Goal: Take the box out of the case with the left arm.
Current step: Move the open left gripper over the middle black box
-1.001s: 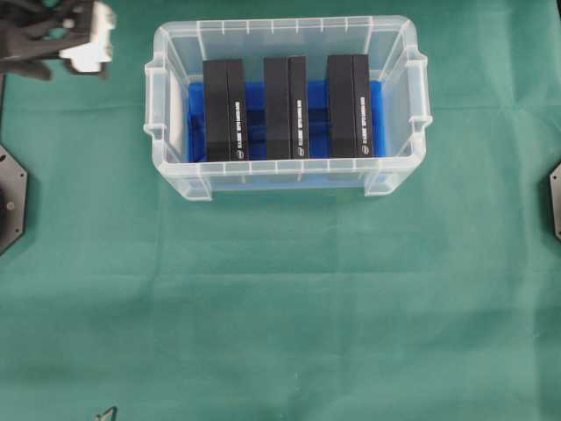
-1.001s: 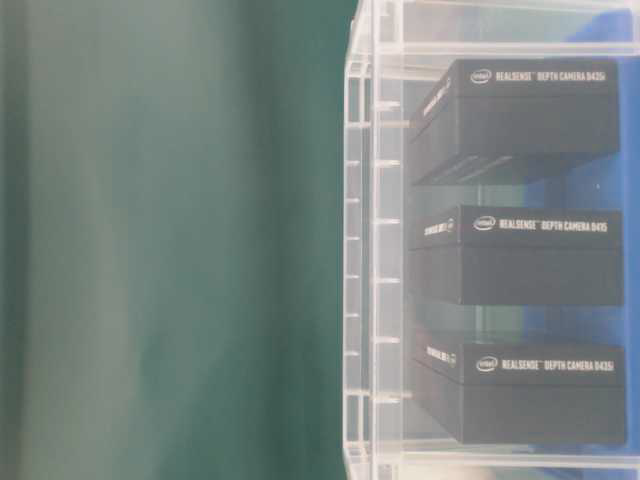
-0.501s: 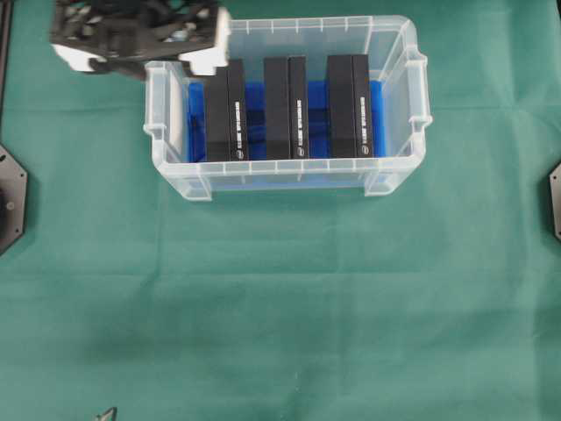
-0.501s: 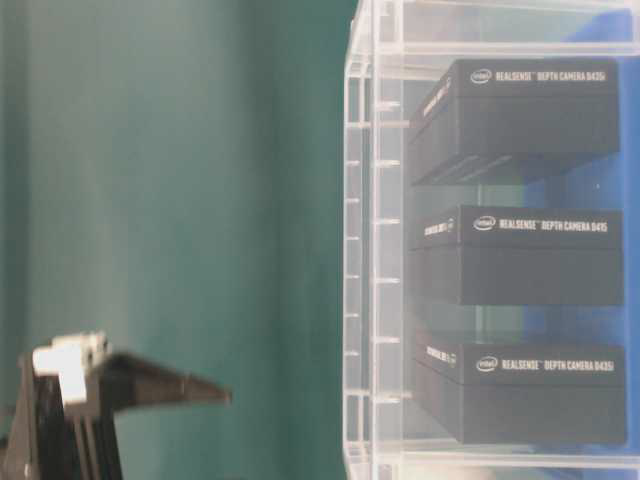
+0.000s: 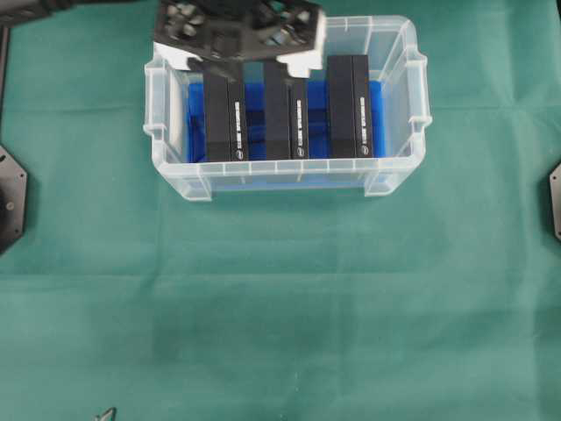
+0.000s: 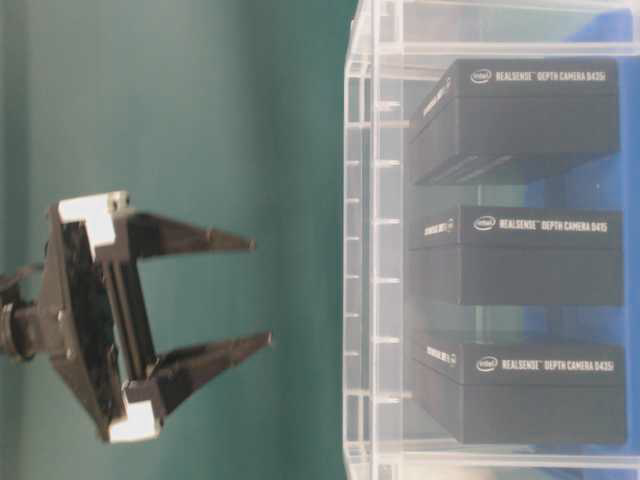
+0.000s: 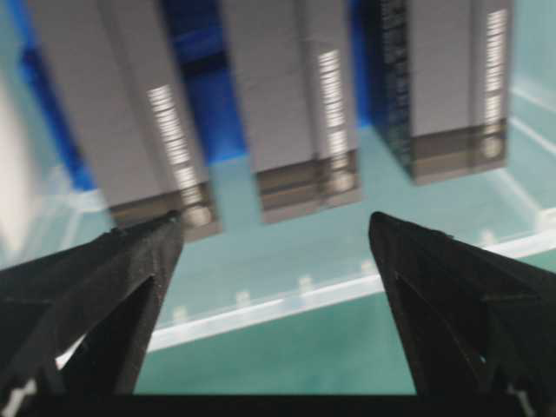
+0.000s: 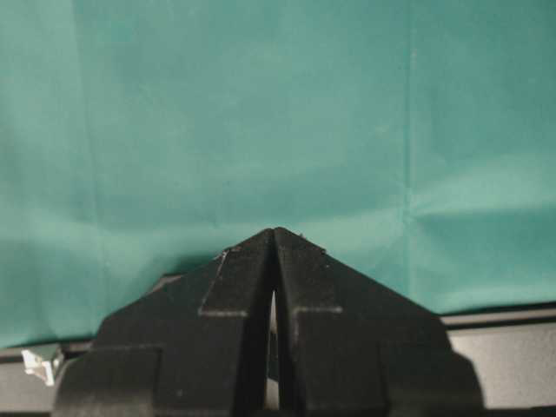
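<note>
Hovering above the far-left end of the case (image 5: 386, 180), the left gripper (image 6: 255, 295) has its fingers (image 7: 104, 278) spread wide and empty, apparently to straddle a box. Three black boxes (image 5: 226, 110) stand on edge, spaced apart inside; which one it targets is unclear. The right gripper (image 8: 274, 239) rests closed over the desk (image 5: 280, 307).

The case (image 5: 287, 180), a clear plastic bin with a rimmed edge and a blue bottom lining, is set on the green-covered desk (image 5: 280, 298) near its far edge, its long side parallel to that edge. Three black Intel RealSense boxes are stood inside in a row, apart from one another: the left box (image 5: 224, 118), the middle box (image 5: 287, 118) and the right box (image 5: 350, 105). The left gripper (image 5: 238, 68) is held above the far left part of the case with its jaws spread wide, touching nothing.
</note>
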